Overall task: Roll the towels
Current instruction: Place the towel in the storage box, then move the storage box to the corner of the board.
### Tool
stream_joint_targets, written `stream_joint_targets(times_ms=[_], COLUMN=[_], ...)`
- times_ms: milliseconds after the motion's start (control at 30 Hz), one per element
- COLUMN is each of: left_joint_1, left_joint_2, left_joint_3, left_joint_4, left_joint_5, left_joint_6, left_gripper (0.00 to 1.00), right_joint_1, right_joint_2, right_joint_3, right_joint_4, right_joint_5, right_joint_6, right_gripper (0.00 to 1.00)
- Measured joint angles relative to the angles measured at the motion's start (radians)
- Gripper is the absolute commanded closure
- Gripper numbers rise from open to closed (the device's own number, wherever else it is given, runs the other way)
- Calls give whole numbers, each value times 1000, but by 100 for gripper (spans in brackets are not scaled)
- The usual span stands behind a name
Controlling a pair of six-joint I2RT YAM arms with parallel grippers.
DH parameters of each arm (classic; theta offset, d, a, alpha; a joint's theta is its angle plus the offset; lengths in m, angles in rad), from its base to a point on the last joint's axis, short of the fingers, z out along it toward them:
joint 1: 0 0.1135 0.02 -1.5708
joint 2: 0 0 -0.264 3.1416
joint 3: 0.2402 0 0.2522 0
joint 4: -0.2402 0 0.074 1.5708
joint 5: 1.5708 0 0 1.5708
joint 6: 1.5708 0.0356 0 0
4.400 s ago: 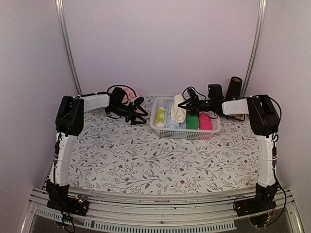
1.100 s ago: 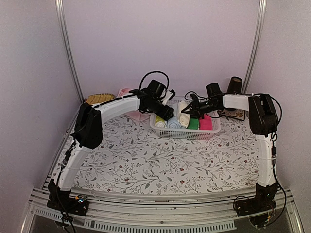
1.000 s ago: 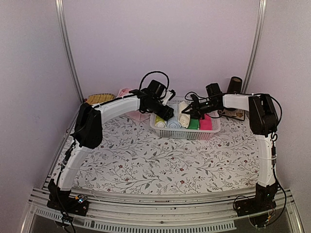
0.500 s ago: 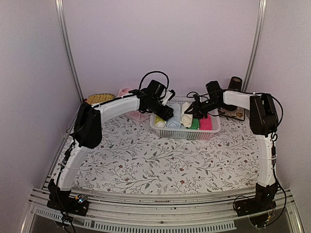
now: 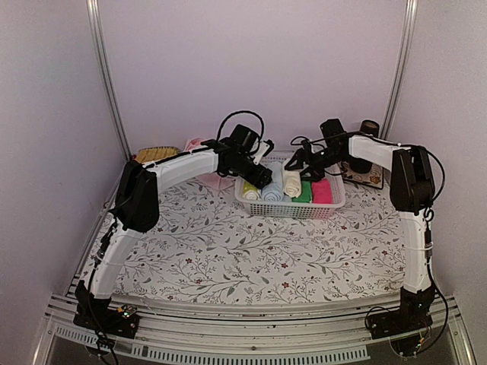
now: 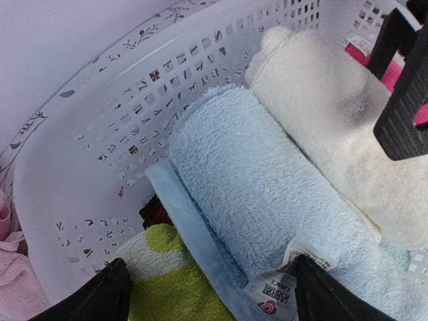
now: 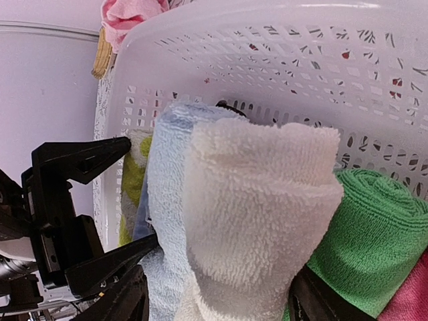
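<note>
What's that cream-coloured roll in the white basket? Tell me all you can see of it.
The cream towel roll is fluffy terry cloth, rolled into a thick cylinder. It lies in the white basket, wedged between the light blue roll and the green roll, touching both. The right gripper straddles it, jaws open.

The cream towel and light blue roll are fluffy terry cloth, the basket smooth white plastic.
</note>
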Motion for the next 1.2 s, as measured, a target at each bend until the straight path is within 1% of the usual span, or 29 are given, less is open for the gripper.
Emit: stream_joint_targets(times_ms=[100,167,200,267,433,467,500,667,767,867,967,1067,1200], left_joint_1=[0,1,2,5,14,16,18,24,40,98,204,334,460], left_joint_2=[-1,-5,-10,-22,-80,-98,-118,-238,-356,-467,-494,-447,-332], left_joint_3=[0,0,0,0,4,5,5,-7,-101,-225,-283,-287,-259], left_joint_4=[0,-5,-7,-14,-40,-44,-47,-46,-30,-23,-19,-17,-18], left_joint_5=[0,1,1,3,15,19,23,30,42,71,97,123,193], left_joint_6=[0,0,0,0,0,2,4,24,28,22,10,-1,-21], left_gripper=[11,8,5,3,3,3,3,3,3,3,3,3,3], right_joint_1=[5,9,10,13,15,15,15,33,72,152,240,332,415], right_joint_2=[0,0,0,-3,-45,-59,-78,-202,-314,-443,-518,-554,-554], right_joint_3=[0,2,2,2,3,3,3,-8,-93,-237,-355,-480,-617], right_joint_4=[-16,-28,-32,-40,-64,-66,-68,-56,-23,12,47,87,126], right_joint_5=[9,26,32,51,85,89,93,109,141,193,227,243,254], right_joint_6=[-4,-13,-17,-26,-58,-65,-76,-154,-211,-264,-303,-336,-358], right_gripper=[29,29,28,26,15,10,1,1,1,1,1,1,1])
